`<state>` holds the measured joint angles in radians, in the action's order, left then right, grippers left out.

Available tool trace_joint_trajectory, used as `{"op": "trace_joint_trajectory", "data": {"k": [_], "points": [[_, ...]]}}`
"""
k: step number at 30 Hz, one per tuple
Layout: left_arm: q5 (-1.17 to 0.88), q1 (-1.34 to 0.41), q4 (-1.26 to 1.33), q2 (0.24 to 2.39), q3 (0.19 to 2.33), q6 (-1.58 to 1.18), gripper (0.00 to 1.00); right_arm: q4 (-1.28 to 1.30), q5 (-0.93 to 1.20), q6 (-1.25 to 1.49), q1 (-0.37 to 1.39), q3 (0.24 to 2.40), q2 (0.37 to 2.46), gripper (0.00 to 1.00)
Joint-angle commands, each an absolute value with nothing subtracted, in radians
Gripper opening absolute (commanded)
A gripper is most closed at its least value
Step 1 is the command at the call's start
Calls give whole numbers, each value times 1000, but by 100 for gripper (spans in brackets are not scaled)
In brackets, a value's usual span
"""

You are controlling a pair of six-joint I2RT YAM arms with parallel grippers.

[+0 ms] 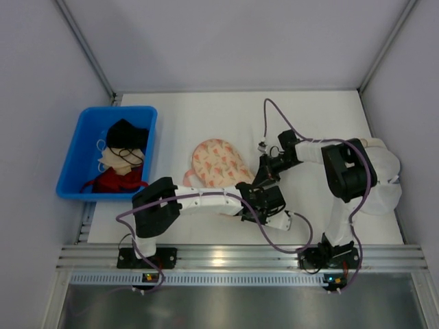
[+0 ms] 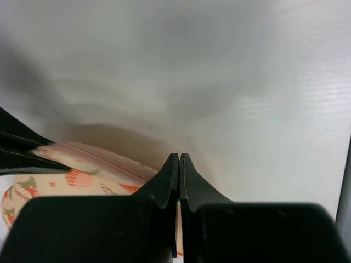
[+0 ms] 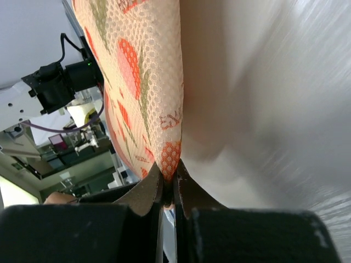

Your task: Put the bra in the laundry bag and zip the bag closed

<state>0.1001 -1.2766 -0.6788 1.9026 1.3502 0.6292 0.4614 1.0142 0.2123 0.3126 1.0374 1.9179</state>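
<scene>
While the laundry bag (image 1: 218,163) lies central on the table (image 1: 206,110), the right end effector (image 3: 169,171) pinches its edge at 4 o'clock; the left end effector (image 2: 179,160), fully closed, sits at 5 o'clock.

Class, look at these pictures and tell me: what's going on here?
Two robot arms work on the laundry bag, which lies folded over mid-table. The right pincer is shut on the bag's edge. The left pincer is shut beside it, its grip unclear. Black, beige and red garments sit in the blue bin.
</scene>
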Motion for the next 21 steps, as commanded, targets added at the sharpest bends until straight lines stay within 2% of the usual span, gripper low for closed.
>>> {"op": "trace_joint_trajectory", "data": {"k": [1,7,16,17,18,20,21], "points": [[8,-1304,-687,1809,1272,598,0,518,983,114,285,1156,1968,0],[-31,-1313,-687,1769,1178,595,0,580,951,51,281,1272,2016,0],[-32,-1310,-666,1827,1255,594,0,615,819,9,281,1353,2009,1],[-11,-1310,-661,1838,1264,597,0,618,796,9,282,1364,2011,7],[-11,-1310,-657,1859,1281,600,0,624,792,9,282,1379,2010,30],[32,-1305,-632,1873,1293,598,0,646,788,31,278,1378,1993,58],[44,-1301,-626,1890,1314,592,0,650,785,37,267,1356,1982,76]]}}
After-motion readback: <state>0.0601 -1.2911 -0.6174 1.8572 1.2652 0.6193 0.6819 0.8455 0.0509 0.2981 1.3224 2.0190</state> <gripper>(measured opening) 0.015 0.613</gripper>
